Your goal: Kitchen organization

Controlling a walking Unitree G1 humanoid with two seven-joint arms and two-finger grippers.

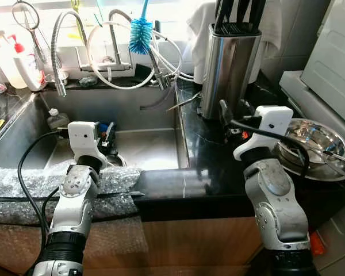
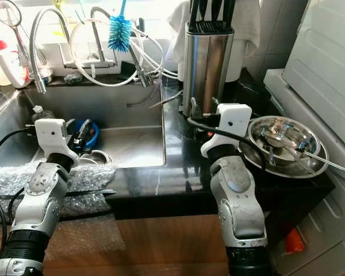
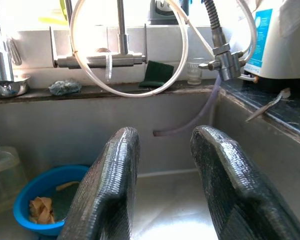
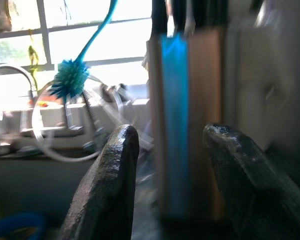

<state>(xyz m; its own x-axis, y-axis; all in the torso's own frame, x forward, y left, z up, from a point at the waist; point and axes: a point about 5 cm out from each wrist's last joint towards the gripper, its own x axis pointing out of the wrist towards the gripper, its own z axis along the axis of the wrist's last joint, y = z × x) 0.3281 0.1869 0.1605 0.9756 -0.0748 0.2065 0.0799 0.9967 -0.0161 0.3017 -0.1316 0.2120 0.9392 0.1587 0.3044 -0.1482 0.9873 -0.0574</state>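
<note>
Before the blurred, seemingly steel knife block, right end effector spread, empty.

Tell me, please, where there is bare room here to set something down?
The sink floor right of the blue bowl is free, as is the black counter between the sink and the right gripper. It is crowded around the knife block and the steel bowl.

Bright daylight pours through a window behind the steel sink. A black counter tops wooden cabinets; pale tiles line the wall.
</note>
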